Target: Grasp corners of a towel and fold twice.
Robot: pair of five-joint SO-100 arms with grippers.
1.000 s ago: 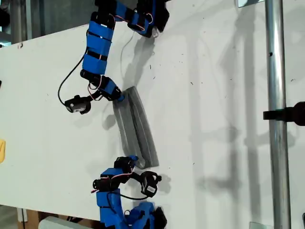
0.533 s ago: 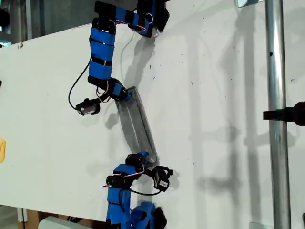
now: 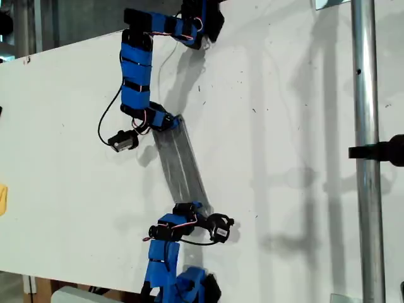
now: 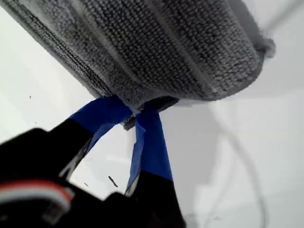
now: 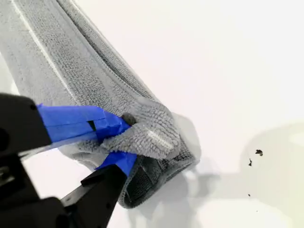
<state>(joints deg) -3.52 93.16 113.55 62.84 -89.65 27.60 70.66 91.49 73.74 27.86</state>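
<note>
Both grippers are clamped on the towel [image 3: 182, 165]: my first gripper [image 4: 133, 119] pinches one end, my second gripper [image 5: 124, 137] pinches a corner [image 5: 154, 135] at the other end.

Grey striped towel [image 3: 182, 165], folded into a narrow strip, stretched slantwise above white table [image 3: 284, 126].

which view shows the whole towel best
The exterior view: the towel shows end to end, a narrow folded strip held between two grippers. The first wrist view shows only one end from close up, the second wrist view one pinched corner.
</note>
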